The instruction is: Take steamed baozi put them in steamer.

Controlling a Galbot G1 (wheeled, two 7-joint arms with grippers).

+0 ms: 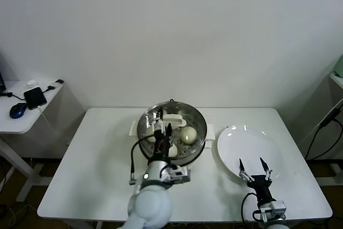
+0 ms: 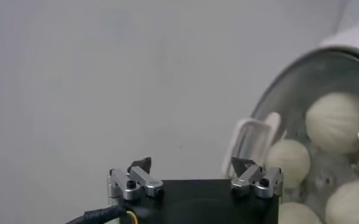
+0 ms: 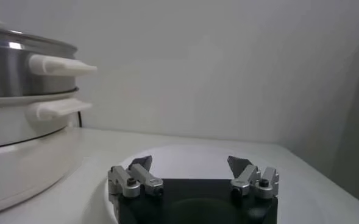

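The steel steamer (image 1: 198,120) stands at the table's middle back on its white base. Several cream-white baozi lie on its perforated tray, among them one (image 1: 188,134) to the right and one (image 1: 172,149) at the front. My left gripper (image 1: 162,124) is open and empty, above the steamer's left half. In the left wrist view (image 2: 191,164) it hangs beside the steamer rim (image 2: 289,79), with baozi (image 2: 336,119) (image 2: 289,159) inside. My right gripper (image 1: 255,168) is open and empty, low over the plate's front edge; it also shows in the right wrist view (image 3: 190,162).
A flat white plate (image 1: 252,143) lies empty right of the steamer, also in the right wrist view (image 3: 185,152). The steamer's white side handle (image 3: 60,64) juts toward it. A side table (image 1: 21,124) at far left holds a phone and a mouse.
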